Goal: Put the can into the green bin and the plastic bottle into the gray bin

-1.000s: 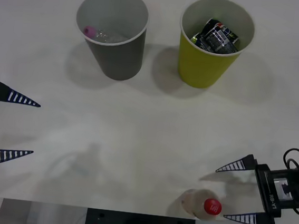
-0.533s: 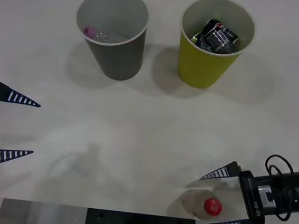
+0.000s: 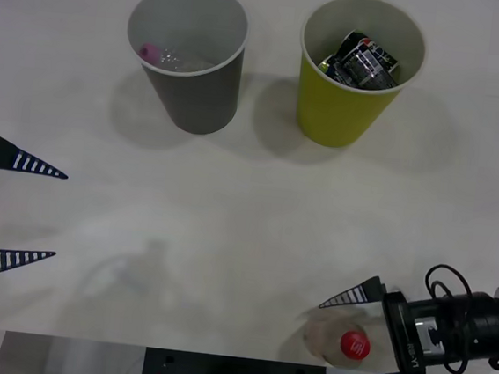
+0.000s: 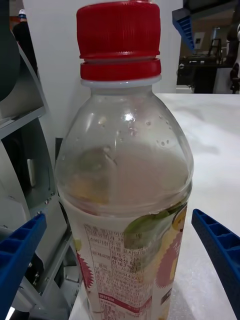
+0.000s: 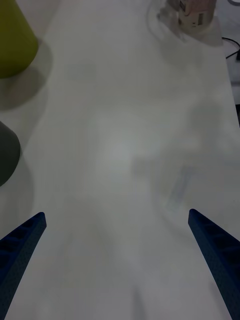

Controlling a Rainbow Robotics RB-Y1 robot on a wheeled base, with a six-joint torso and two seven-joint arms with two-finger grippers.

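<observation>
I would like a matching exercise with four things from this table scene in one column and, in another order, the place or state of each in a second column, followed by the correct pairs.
Column 1
1. plastic bottle
2. green bin
3. gray bin
4. left gripper

Column 2
A. holds a pink-capped bottle
B. open over bare table, at the left edge
C. upright between the open fingers of the right gripper
D. holds dark crushed cans

Pairs: 1-C, 2-D, 3-A, 4-B

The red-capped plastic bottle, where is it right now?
In the front view the plastic bottle stands upright at the table's near edge on the robot's right, between the open fingers of the right gripper.
</observation>
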